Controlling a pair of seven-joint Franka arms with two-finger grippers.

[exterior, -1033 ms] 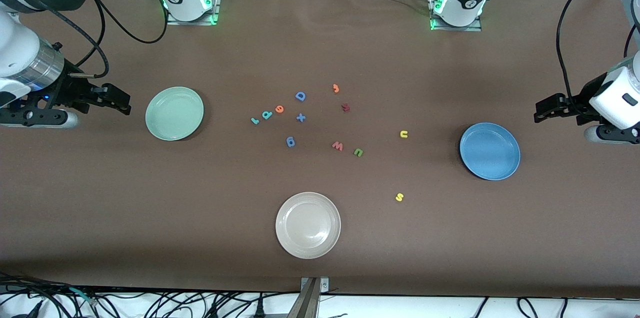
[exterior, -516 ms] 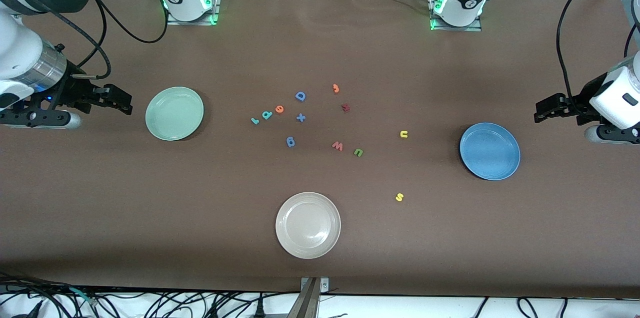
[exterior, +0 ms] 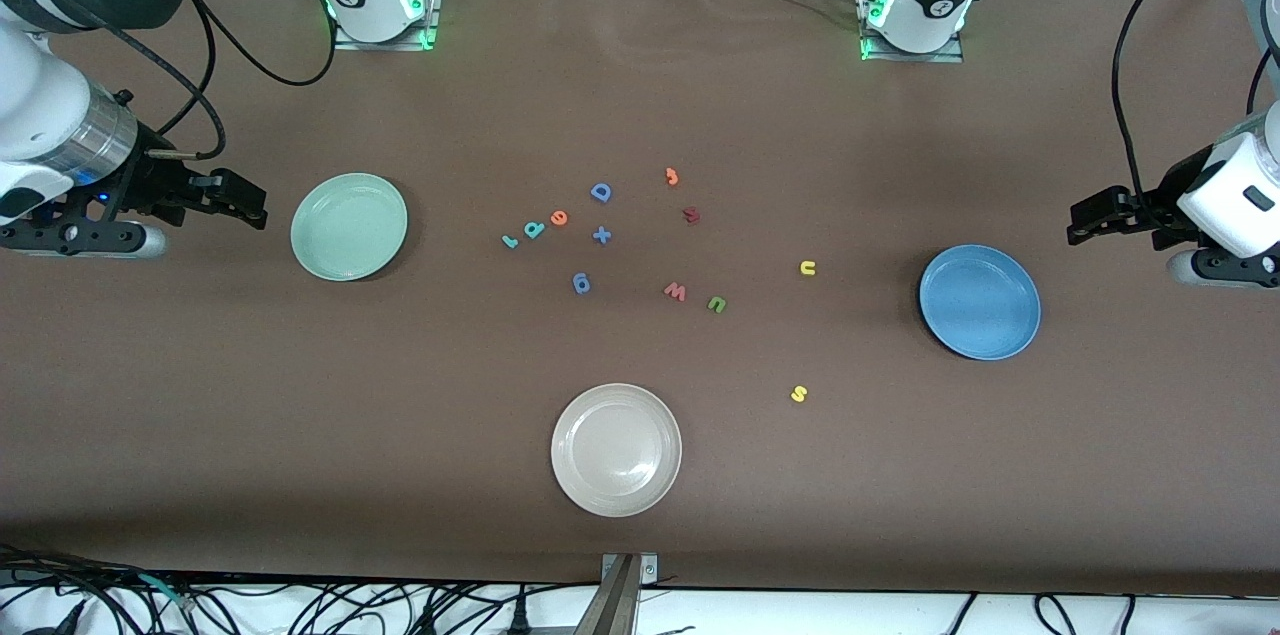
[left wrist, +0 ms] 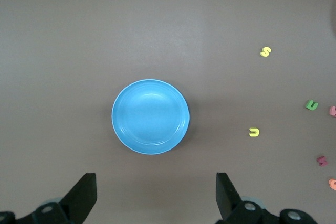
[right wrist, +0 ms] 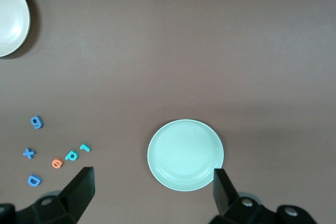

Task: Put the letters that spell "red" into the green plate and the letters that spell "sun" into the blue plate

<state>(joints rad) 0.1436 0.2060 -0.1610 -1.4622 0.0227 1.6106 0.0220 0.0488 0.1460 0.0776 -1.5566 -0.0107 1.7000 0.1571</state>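
The green plate (exterior: 348, 226) (right wrist: 185, 155) lies toward the right arm's end of the table. My right gripper (exterior: 245, 205) (right wrist: 152, 192) hangs open and empty beside it. The teal r (exterior: 510, 241) (right wrist: 85, 147), teal d (exterior: 534, 229) (right wrist: 72, 155) and orange e (exterior: 559, 218) (right wrist: 57, 163) lie in a row mid-table. The blue plate (exterior: 980, 302) (left wrist: 150, 117) lies toward the left arm's end, with my left gripper (exterior: 1085, 220) (left wrist: 156, 198) open and empty beside it. The yellow s (exterior: 798, 394) (left wrist: 265, 52), yellow arch (exterior: 807, 267) (left wrist: 254, 132) and green arch (exterior: 716, 304) (left wrist: 312, 105) lie loose on the table.
A cream-white plate (exterior: 616, 449) sits nearest the front camera. Mid-table lie a blue D (exterior: 600, 192), a blue cross piece (exterior: 601, 235), a blue 6-like piece (exterior: 581, 283), a red w (exterior: 676, 292), a dark red letter (exterior: 691, 214) and an orange 3 (exterior: 672, 177).
My right gripper has stayed beside the green plate. The left arm and all the letters have stayed where they were.
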